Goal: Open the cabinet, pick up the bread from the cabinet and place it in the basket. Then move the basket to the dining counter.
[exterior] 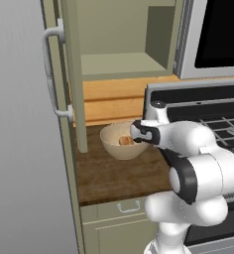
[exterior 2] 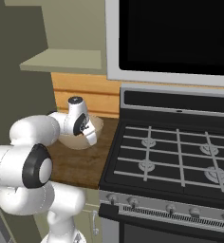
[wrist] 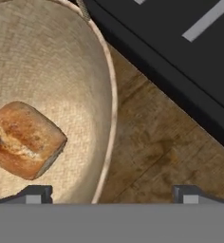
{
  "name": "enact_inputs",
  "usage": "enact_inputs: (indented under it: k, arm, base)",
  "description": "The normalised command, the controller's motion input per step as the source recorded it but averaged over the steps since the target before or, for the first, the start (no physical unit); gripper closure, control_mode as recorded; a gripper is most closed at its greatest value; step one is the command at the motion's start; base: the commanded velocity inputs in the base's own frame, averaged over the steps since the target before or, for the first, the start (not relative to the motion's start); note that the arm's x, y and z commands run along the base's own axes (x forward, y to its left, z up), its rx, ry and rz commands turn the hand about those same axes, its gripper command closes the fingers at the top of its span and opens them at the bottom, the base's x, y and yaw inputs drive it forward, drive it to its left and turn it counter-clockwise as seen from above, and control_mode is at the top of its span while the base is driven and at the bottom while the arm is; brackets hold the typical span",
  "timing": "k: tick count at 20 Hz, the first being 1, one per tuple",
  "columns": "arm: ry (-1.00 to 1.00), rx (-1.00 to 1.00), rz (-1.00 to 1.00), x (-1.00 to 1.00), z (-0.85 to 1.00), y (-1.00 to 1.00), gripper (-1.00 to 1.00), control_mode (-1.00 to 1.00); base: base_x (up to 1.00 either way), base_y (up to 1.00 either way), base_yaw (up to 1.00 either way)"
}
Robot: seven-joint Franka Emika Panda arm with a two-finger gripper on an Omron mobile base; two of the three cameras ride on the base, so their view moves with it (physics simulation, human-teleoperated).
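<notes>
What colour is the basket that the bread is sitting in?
Tan-beige with a fine woven texture; the basket shows best in the hand view, holding the brown bread.

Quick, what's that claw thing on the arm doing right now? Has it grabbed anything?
End effector: open, holding nothing. It straddles the rim of the basket, one finger inside, one outside. The bread lies loose in the basket.

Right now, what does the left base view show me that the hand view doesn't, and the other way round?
Left base view alone: the cabinet with its door swung open and shelf bare, plus the drawer below the countertop. Hand view alone: close detail, with the open end effector straddling the basket's rim, one fingertip inside and one over the wood. Both show the bread lying inside the basket, on the short wooden countertop beside the stove.
</notes>
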Motion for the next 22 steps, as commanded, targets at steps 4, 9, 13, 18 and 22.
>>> enact_inputs:
  k: [4,9,13,18,22]
  arm:
    - [0.03,0.02,0.0,0.12,-0.16,0.0,-1.0,-1.0]
    - [0.02,0.03,0.0,0.16,-0.21,0.0,-1.0,-1.0]
    - [0.01,0.01,0.0,0.04,-0.17,0.03,-1.0,-1.0]
    - [0.01,0.0,0.0,0.0,-0.15,0.11,1.0,-1.0]
    - [0.03,0.0,0.0,0.0,-0.19,0.14,1.0,-1.0]
  base:
    - [0.0,0.0,0.0]
    - [0.0,0.0,0.0]
    - [0.0,0.0,0.0]
    - [0.0,0.0,0.0]
    - [0.0,0.0,0.0]
